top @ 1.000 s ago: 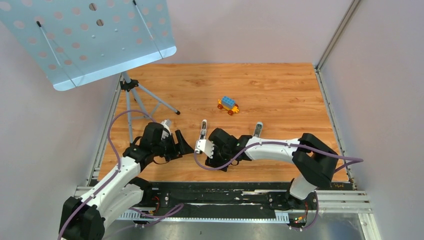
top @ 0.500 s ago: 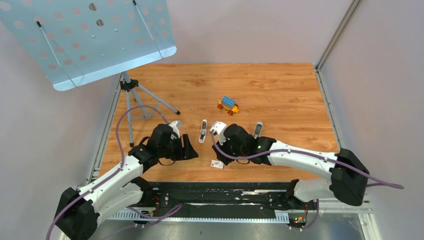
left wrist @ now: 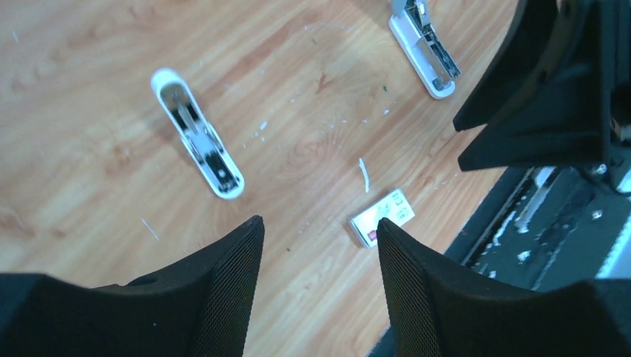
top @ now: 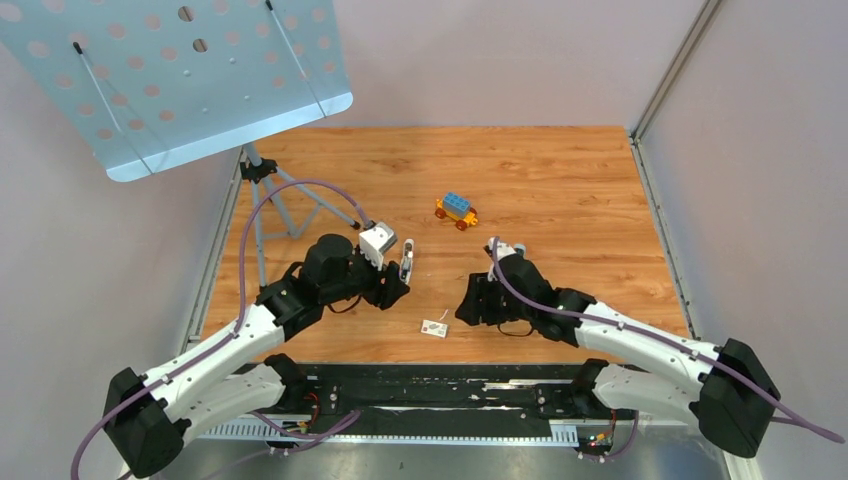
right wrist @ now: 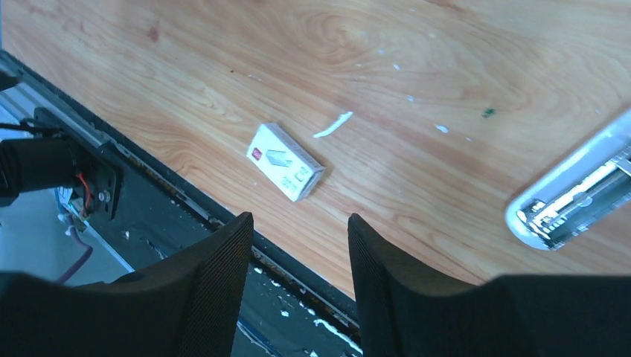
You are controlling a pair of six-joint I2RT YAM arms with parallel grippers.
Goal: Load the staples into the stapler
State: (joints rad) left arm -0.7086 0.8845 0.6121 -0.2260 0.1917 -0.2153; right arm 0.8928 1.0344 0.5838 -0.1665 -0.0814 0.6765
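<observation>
Top external view, read from the left: noted a perforated metal music stand over the far-left corner of the wooden table. Found the left gripper raised well above the boards, partly spread, clasping nothing. Located the stapler, white, lying flat near its tips, metal channel upward per the left wrist view. Logged a small white printed box near the front edge, with a thin pale sliver beside it. Recorded a toy car of blue and orange blocks further back. Found the right gripper just right of the box, likewise half spread and empty. Saw a second white stapler on that gripper's far side. Could not make out the staples in any view.
</observation>
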